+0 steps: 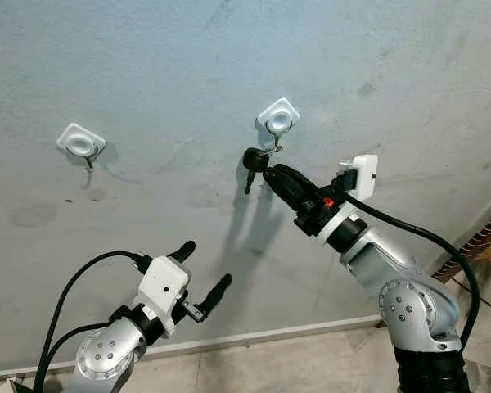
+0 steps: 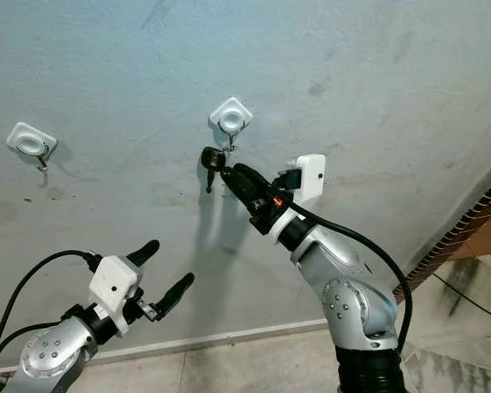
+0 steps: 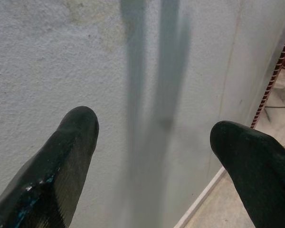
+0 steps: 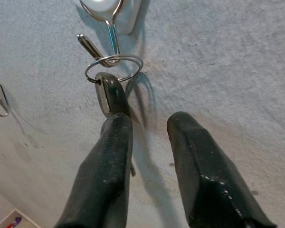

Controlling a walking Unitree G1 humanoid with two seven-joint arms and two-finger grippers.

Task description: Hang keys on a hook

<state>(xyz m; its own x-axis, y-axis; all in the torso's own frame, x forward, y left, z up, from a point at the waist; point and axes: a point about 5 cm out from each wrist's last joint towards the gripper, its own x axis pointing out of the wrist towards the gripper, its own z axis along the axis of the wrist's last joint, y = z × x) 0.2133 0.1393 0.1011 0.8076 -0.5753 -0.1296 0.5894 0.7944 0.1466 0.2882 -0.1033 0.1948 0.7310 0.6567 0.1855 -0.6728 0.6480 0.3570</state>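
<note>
Black-headed key on silver ring hangs from white wall hook; right tool open just below, released; left tool open, idle.

Rough pale wall, faintly stained. Second white hook off to the left, bare. White skirting along a tiled floor.

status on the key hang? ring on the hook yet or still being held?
Looks done: the key ring is looped over the hook, with the key hanging below it. In hand: the right gripper is open, one finger against the key. Left: back that gripper away. The left gripper is open and low, facing the wall.
</note>
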